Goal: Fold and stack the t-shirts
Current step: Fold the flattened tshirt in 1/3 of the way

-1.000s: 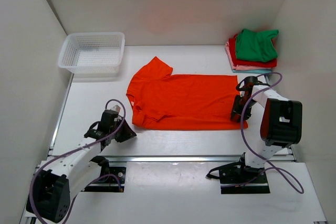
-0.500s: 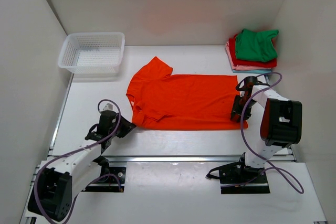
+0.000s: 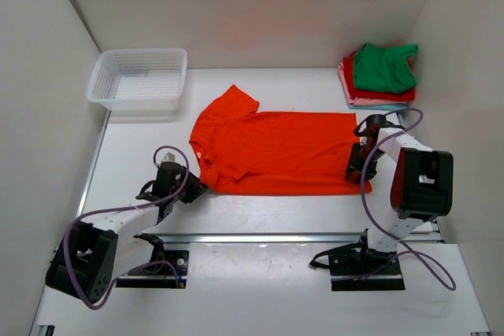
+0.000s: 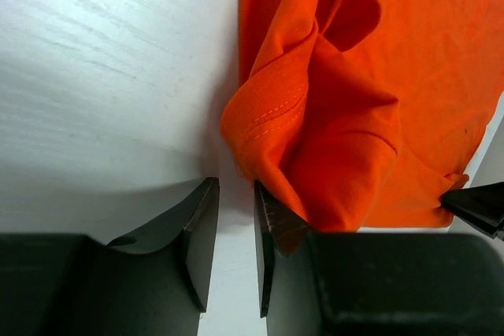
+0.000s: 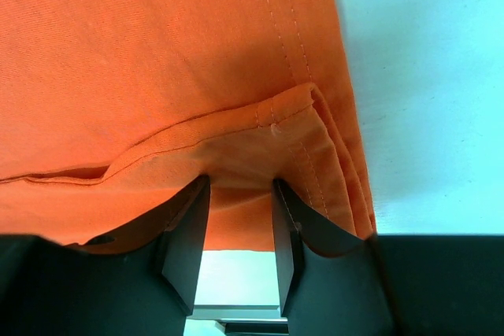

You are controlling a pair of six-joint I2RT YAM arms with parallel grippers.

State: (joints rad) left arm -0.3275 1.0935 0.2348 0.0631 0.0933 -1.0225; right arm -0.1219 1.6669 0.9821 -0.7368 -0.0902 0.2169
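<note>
Since the orange shirt [image 3: 272,151] lay partly folded on the tabletop [image 3: 142,143], well apart from the folded stack [image 3: 382,76], I judged the fold already begun. My left end effector [image 4: 235,214] stood apart beside the bunched sleeve [image 4: 315,116], my right end effector [image 5: 240,218] apart at the hem corner [image 5: 303,120]. Next, both needed to close on cloth.

Left arm [image 3: 118,222] reaching forward, left fingers [image 4: 197,234] slightly apart, right arm [image 3: 403,144] folded, right fingers [image 5: 185,234] likewise

Plain bright orange t-shirt [image 3: 276,151]; folded stack [image 3: 379,75] — green, red, pink, light blue; white mesh basket [image 3: 138,102].
</note>
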